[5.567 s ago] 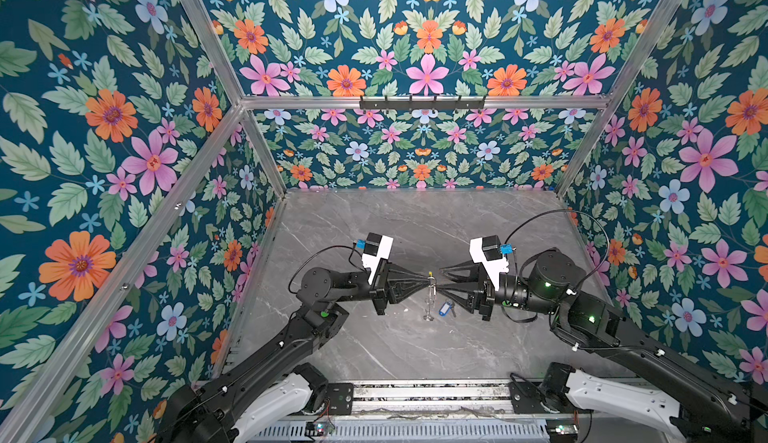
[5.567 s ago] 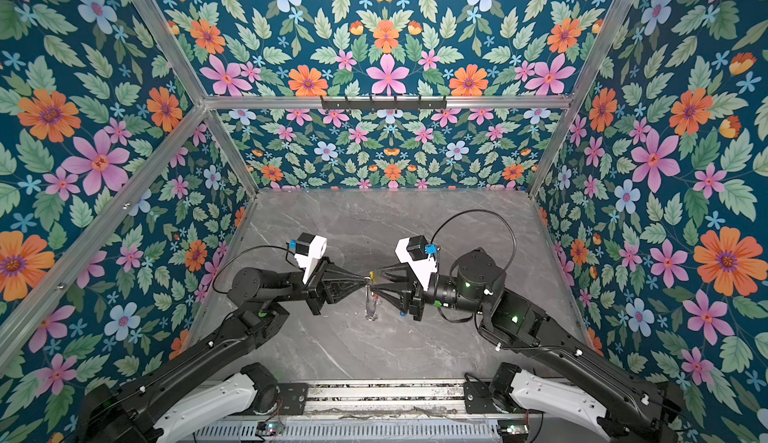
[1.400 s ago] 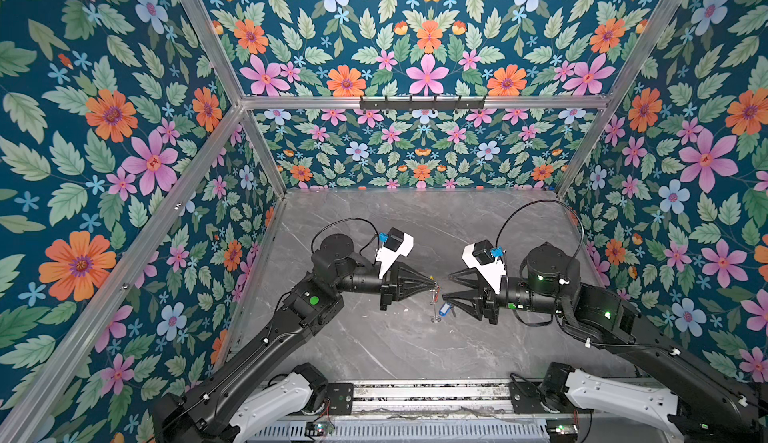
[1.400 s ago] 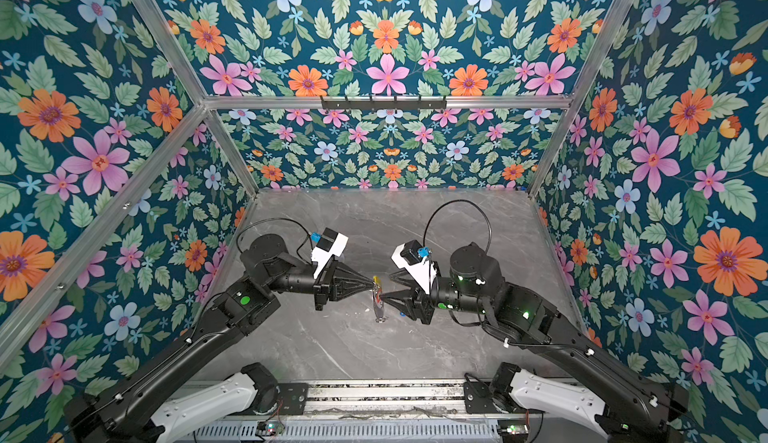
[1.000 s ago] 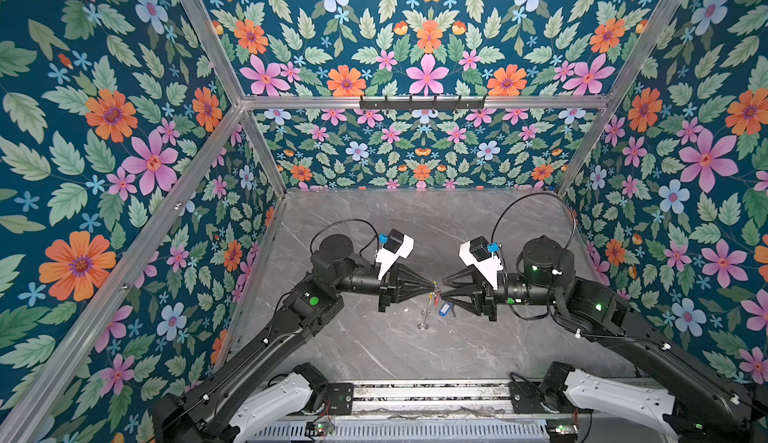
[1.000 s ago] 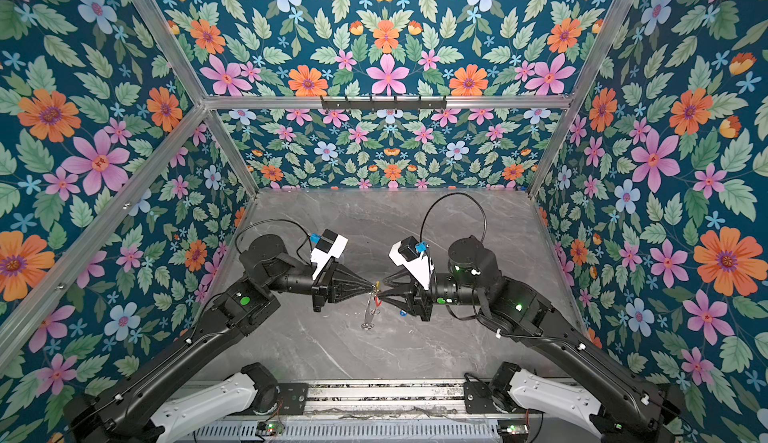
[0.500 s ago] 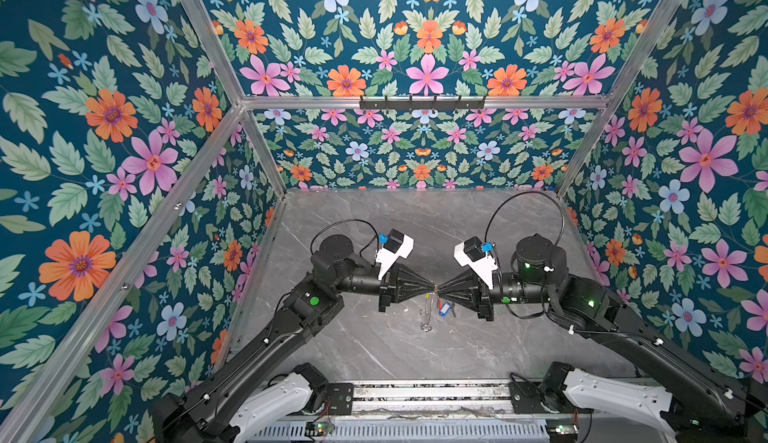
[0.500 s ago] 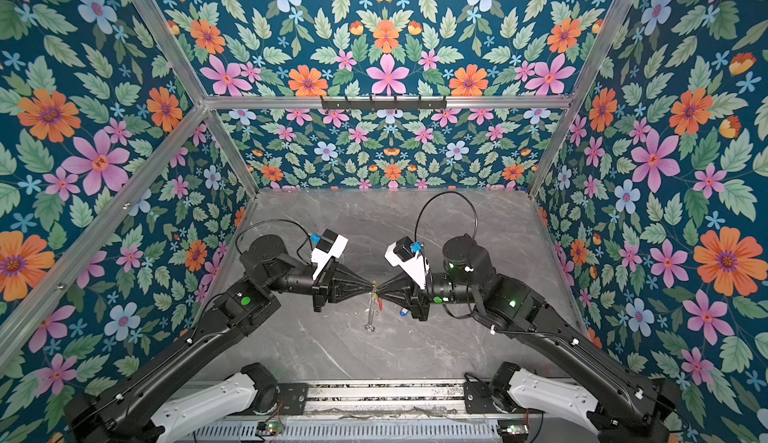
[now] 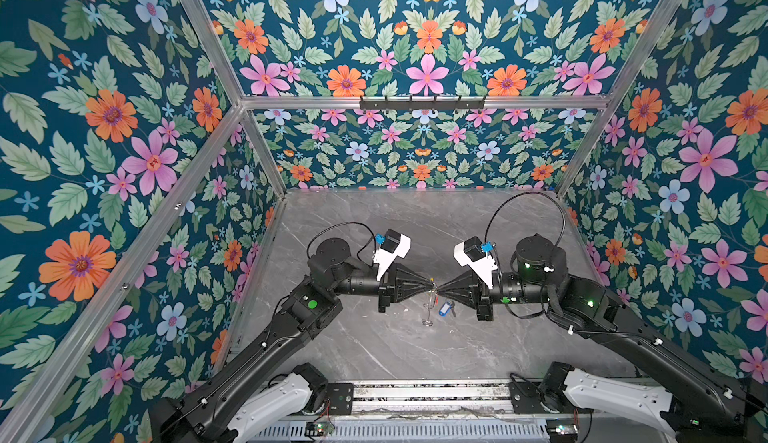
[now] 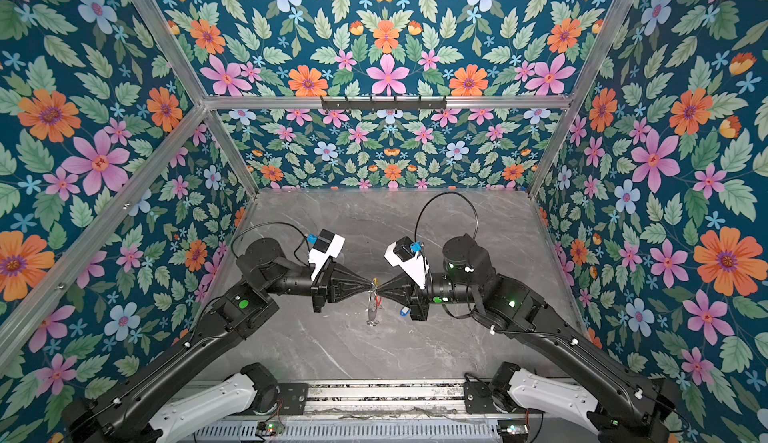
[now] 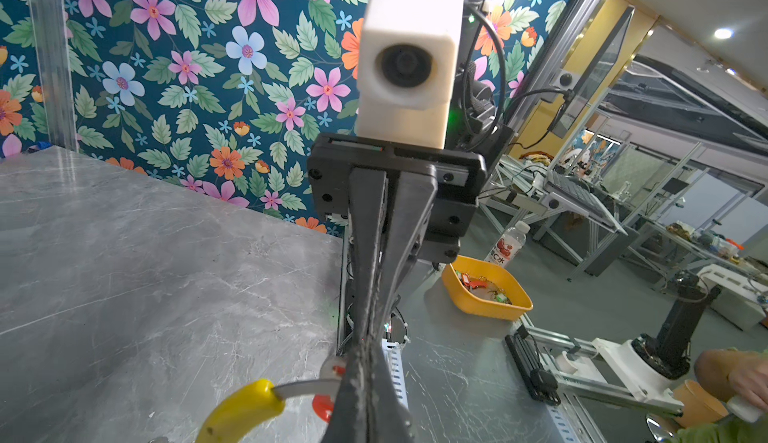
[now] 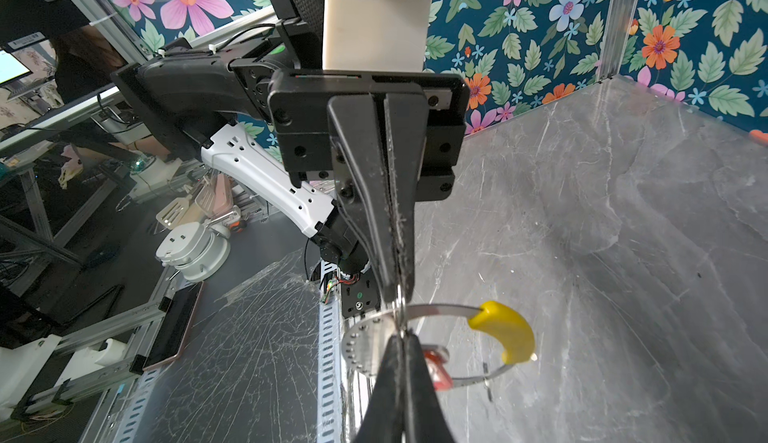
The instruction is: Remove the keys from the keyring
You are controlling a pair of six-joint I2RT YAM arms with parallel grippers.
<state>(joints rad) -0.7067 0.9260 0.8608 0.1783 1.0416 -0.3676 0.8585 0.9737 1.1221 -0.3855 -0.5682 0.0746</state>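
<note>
Silver keyring (image 12: 440,307) sits pinched in the left fingers (image 12: 390,254), so the right fingers (image 12: 415,387), shut beside the red-tagged key (image 12: 436,368), should draw it smoothly off the open end.

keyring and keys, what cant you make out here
keyring: too small, edge-on in both top views; left wrist view cuts its arc at the frame edge.
red-tag key: mostly behind the right pincer in the right wrist view.
blue-tag key: half hidden by the right pincer in a top view.

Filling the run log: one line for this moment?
left end effector shut on yellow-sleeved silver wire keyring | right end effector shut | blue-tagged silver key on grey table
</note>
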